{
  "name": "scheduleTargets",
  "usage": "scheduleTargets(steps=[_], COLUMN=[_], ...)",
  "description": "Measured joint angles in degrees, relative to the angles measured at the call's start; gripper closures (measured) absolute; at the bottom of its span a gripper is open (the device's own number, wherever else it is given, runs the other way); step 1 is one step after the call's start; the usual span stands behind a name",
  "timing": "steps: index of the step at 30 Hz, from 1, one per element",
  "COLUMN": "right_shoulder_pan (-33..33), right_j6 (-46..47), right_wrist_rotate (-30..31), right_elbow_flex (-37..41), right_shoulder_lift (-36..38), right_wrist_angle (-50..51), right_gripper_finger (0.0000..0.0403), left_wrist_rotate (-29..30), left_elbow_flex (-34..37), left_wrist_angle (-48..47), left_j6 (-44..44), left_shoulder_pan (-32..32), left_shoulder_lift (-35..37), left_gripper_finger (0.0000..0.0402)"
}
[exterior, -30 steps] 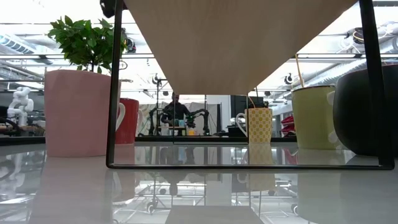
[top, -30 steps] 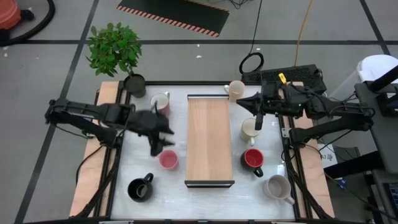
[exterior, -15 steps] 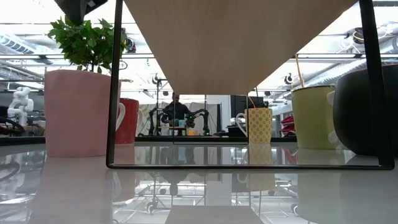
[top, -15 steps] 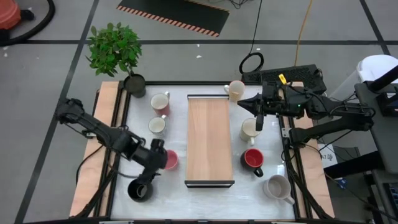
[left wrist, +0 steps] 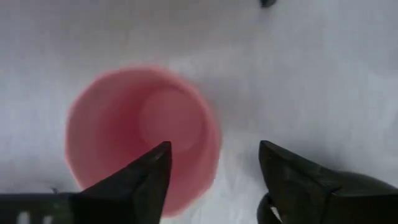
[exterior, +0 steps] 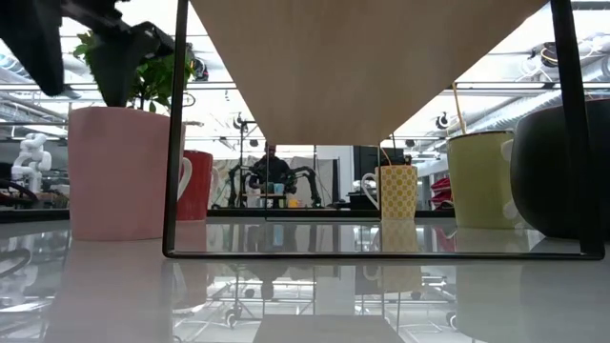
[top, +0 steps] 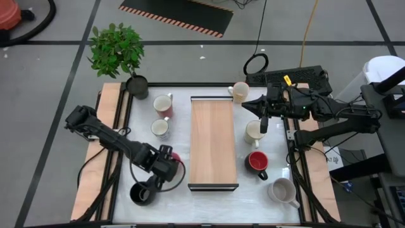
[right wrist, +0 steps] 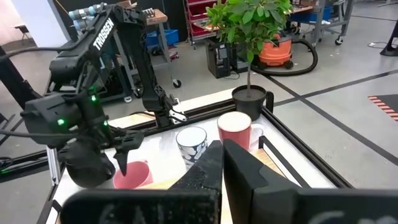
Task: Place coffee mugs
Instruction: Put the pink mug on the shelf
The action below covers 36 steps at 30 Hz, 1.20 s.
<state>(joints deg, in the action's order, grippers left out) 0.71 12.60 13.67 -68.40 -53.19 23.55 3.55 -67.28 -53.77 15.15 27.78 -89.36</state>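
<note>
The pink mug point(left wrist: 140, 134) stands upright on the white table, left of the wooden rack point(top: 213, 142). My left gripper point(left wrist: 214, 165) hangs open just over it and points down. One finger point(left wrist: 149, 177) is over the mug's hollow, the other point(left wrist: 292, 177) outside its wall. In the low view both fingertips point(exterior: 81, 90) stand slightly above the rim. The black mug point(top: 142, 192) sits nearer the table's front edge. My right gripper point(top: 262, 120) is shut and raised over a cream mug point(top: 253, 133) right of the rack.
Left of the rack stand a white-lined red mug point(top: 163, 103) and a blue-patterned white mug point(top: 159, 128). To its right are a cream mug point(top: 240, 92), a red mug point(top: 257, 161) and a grey mug point(top: 283, 190). A potted plant point(top: 137, 85) occupies the far left corner.
My left gripper has swung from over the blue-patterned white mug toward the table's near edge and come down over the pink mug, tipping to point more steeply down. The mugs have stayed where they were.
</note>
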Motion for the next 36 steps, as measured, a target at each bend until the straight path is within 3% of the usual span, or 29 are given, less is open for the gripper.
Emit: scheduleTargets(steps=[8,18,29,36], right_shoulder_pan=[0.0,0.0,0.0,0.0], right_j6=[0.0,0.4,-0.2,-0.2], right_wrist_rotate=[-0.2,-0.2,-0.3,-0.3], right_elbow_flex=[0.0,0.0,0.0,0.0], right_shoulder_lift=[0.0,0.0,0.0,0.2], right_wrist_angle=[0.0,0.0,0.0,0.2], right_gripper_finger=[0.0403,0.0403,0.0403,0.0403], left_wrist_rotate=[-0.5,-0.6,-1.8,-1.9], left_elbow_flex=[5.2,6.3,6.2,0.9], left_wrist_angle=[0.3,6.2,8.5,-0.6], left_j6=[2.4,-7.4,-11.8,-9.9], left_shoulder_pan=[-1.2,-1.2,-3.3,-6.0], left_shoulder_lift=[-0.1,-0.3,-1.0,-0.6], left_gripper_finger=[0.0226,0.0259,0.0373,0.0377])
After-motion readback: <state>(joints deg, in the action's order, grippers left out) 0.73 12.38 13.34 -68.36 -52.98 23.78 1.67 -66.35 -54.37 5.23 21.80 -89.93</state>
